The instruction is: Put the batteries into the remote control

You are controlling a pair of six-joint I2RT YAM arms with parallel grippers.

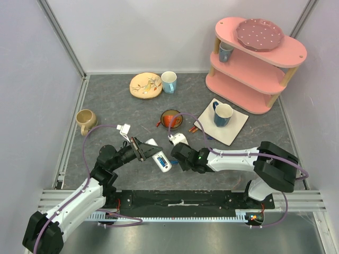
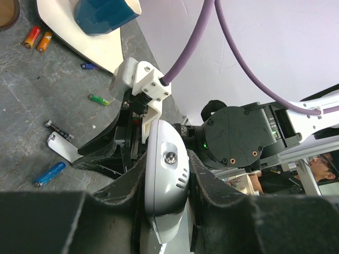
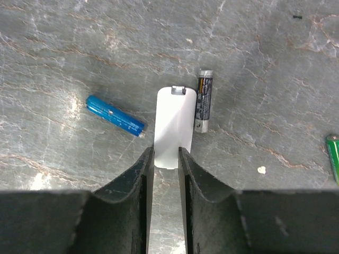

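Note:
My left gripper (image 1: 141, 150) is shut on the white remote control (image 1: 161, 160) and holds it off the table; in the left wrist view the remote (image 2: 165, 180) is clamped edge-on between both fingers. My right gripper (image 3: 166, 154) points down at the table, jaws a narrow gap apart, tips over the near end of a small white cover piece (image 3: 174, 124) lying flat. A blue battery (image 3: 115, 115) lies left of the cover. A dark grey battery (image 3: 203, 100) lies against its right side. A green battery (image 3: 333, 159) shows at the right edge. The left wrist view shows the blue battery (image 2: 49, 174), the green battery (image 2: 99, 99) and two orange ones (image 2: 38, 38).
A square white plate (image 1: 235, 132) with a blue mug (image 1: 223, 114) lies behind the right arm. A small bowl (image 1: 171, 118), a round plate (image 1: 145, 85), a white-blue mug (image 1: 169, 82) and a tan mug (image 1: 85, 120) stand farther back. A pink shelf (image 1: 254, 79) fills the back right.

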